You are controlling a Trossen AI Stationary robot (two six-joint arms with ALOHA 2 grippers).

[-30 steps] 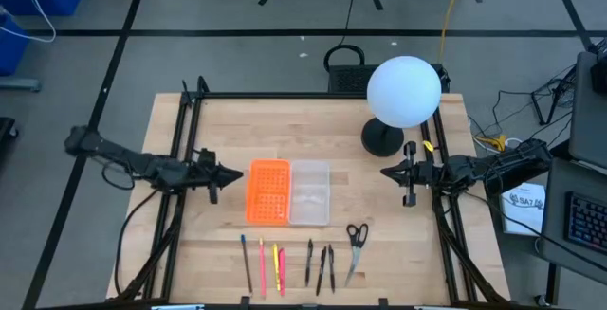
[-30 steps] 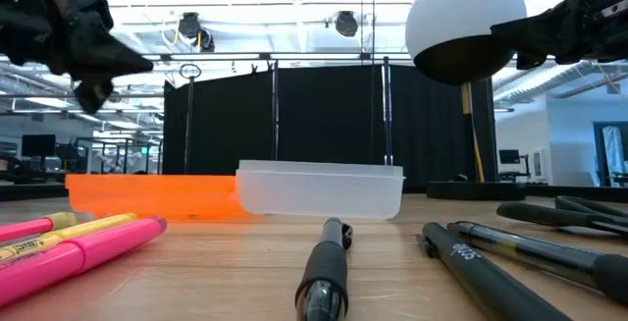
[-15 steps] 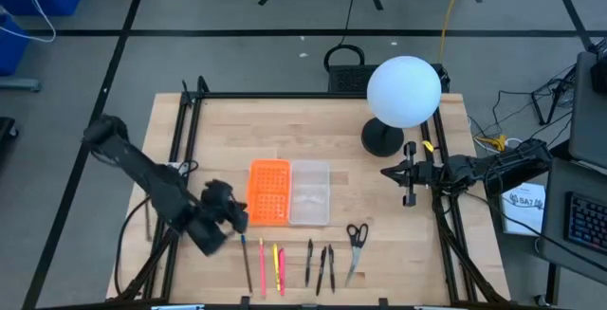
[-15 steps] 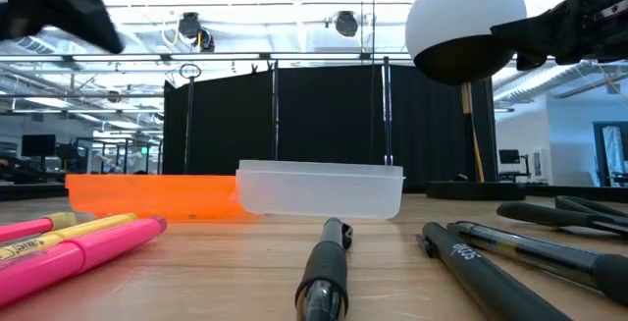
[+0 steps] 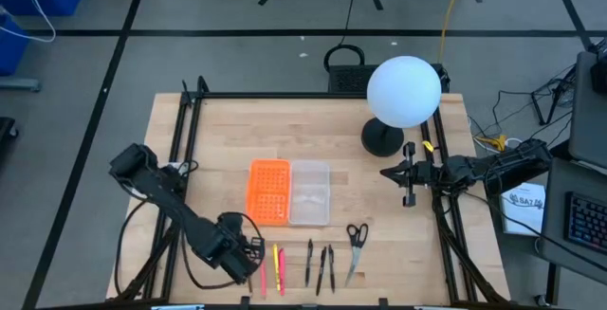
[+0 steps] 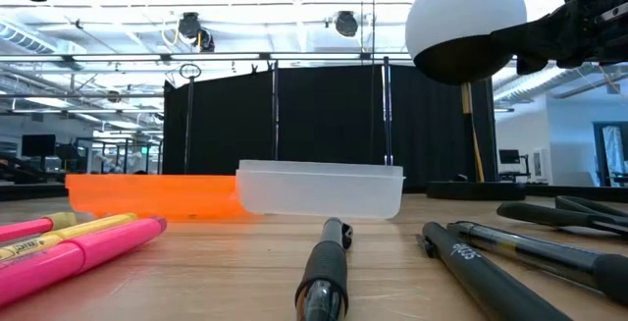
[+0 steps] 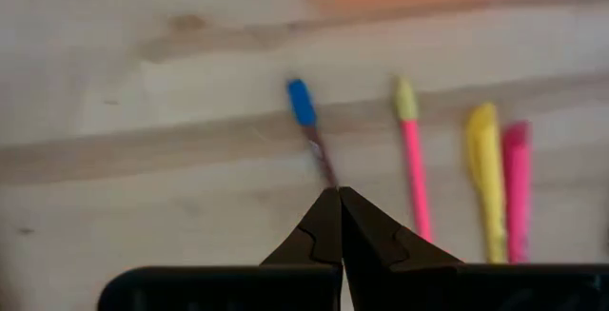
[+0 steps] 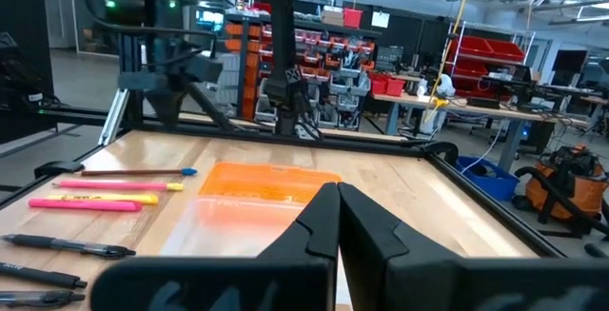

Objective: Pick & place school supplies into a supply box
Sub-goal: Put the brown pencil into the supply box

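The school supplies lie in a row near the table's front edge. They are a brown pencil with a blue end, a thin pink pen, a yellow highlighter, a pink highlighter, three black pens and black-handled scissors. The clear supply box rests flat behind them. My left gripper hangs shut, pointing down, above the brown pencil and clear of the table. My right gripper waits shut and level at the table's right side.
An orange perforated tray lies against the supply box's left side. A lamp with a white globe and a dark base stands at the far right. Black frame rails run along the table's edges.
My left gripper has swung from beside the orange tray toward the table's near edge. It has tipped from level to pointing down and rolled. It now hangs over the leftmost pencil, shut throughout. No supplies have moved.
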